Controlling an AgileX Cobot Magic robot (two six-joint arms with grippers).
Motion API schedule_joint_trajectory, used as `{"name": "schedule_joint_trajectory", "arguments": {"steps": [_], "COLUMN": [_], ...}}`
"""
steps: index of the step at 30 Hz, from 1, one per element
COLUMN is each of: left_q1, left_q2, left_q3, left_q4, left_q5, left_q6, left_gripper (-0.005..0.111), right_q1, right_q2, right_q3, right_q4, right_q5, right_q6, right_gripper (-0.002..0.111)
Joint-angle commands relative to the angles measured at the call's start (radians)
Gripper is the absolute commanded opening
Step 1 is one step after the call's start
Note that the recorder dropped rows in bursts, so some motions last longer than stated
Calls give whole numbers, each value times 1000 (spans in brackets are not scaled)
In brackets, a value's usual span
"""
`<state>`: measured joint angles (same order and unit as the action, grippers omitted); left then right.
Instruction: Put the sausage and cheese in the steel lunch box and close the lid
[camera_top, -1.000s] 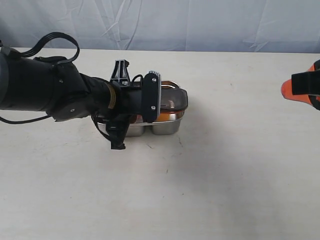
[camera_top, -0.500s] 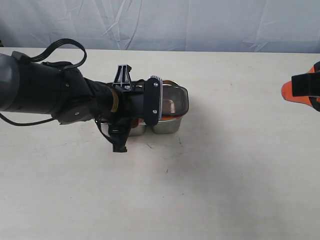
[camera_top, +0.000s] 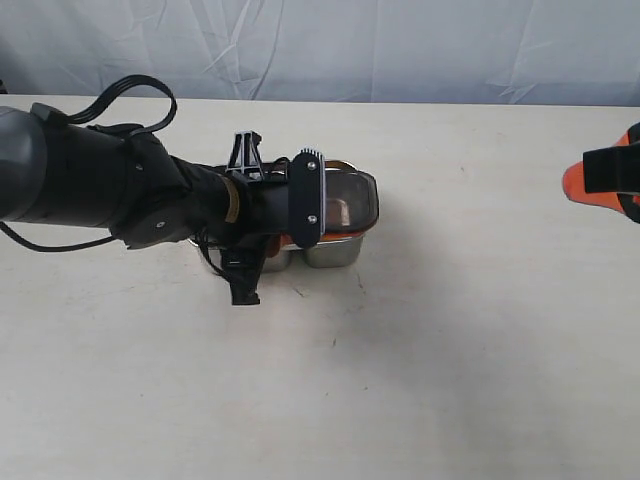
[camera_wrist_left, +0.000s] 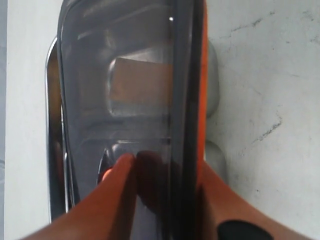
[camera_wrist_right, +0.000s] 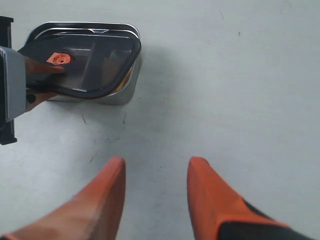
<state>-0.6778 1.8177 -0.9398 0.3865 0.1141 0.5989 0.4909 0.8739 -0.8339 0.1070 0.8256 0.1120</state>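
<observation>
Your left gripper (camera_wrist_left: 165, 175) pinches the lid (camera_top: 348, 200) at its arm-side end, tilted just above the steel lunch box (camera_top: 335, 252), long axes roughly aligned, left of the table (camera_top: 450, 350) centre; your right gripper (camera_wrist_right: 155, 170) hangs spread, well apart.

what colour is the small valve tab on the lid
Orange; the valve tab sits on the dark translucent lid, clearest in the right wrist view.

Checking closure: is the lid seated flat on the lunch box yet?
Not seated. The lid is tilted over the box, one edge raised, gripped by the left end effector.
</observation>
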Motion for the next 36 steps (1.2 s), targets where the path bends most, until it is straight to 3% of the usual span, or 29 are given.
{"name": "schedule_joint_trajectory", "arguments": {"steps": [1, 6, 17, 28, 36], "left_q1": [-4, -4, -4, -4, -4], "left_q2": [62, 62, 62, 81, 101], "left_q3": [32, 32, 32, 32, 32], "left_q4": [-98, -98, -117, -147, -166], "left_q5": [164, 155, 155, 155, 155], "left_q6": [-41, -41, -41, -41, -41], "left_gripper": [0, 6, 37, 38, 38], "right_q1": [-2, -2, -2, -2, -2], "right_q2": [-5, -5, -5, -5, -5], "right_q3": [0, 0, 0, 0, 65], "right_q4": [0, 15, 25, 49, 259], "right_q5": [-3, -3, -3, -3, -94], "right_q6": [-4, -4, -4, -4, -2], "right_gripper": [40, 40, 40, 40, 38]}}
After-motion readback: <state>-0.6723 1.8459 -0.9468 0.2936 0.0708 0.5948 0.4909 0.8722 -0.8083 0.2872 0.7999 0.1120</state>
